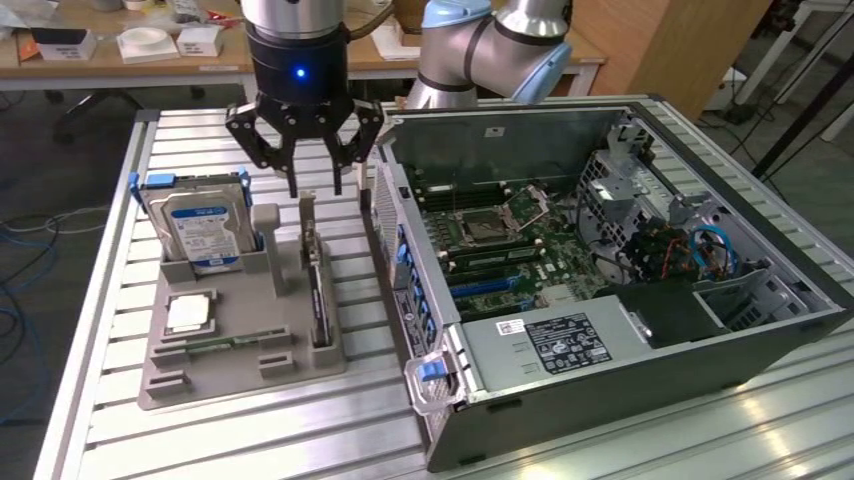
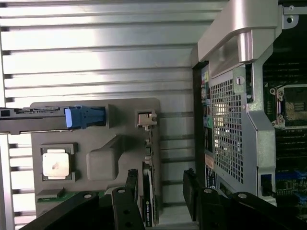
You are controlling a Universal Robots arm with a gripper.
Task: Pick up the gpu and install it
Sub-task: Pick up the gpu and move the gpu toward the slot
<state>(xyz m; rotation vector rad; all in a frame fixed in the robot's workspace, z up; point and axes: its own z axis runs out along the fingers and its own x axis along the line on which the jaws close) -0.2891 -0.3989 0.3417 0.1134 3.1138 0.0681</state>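
Observation:
The gpu (image 1: 316, 285) stands on its edge in a slot of the grey holder tray (image 1: 174, 385), a thin dark card with a silvery end. My gripper (image 1: 328, 186) hangs open just above the card's far end, touching nothing. In the wrist view the gpu (image 2: 147, 196) shows edge-on, lying close to one black finger (image 2: 131, 189) of the gripper (image 2: 160, 199), and the jaws stand wide apart. The open computer case (image 1: 747, 330) lies to the exterior view's right of the tray, its motherboard (image 1: 501, 235) exposed.
On the tray (image 2: 124, 124) also stand a silver hard drive (image 1: 200, 228) with a blue clip (image 2: 85, 117), a processor chip (image 1: 190, 313) and a green memory stick (image 1: 220, 343). The case's rear wall (image 2: 228, 129) rises close beside the tray. A slatted aluminium table (image 1: 267, 440) carries everything.

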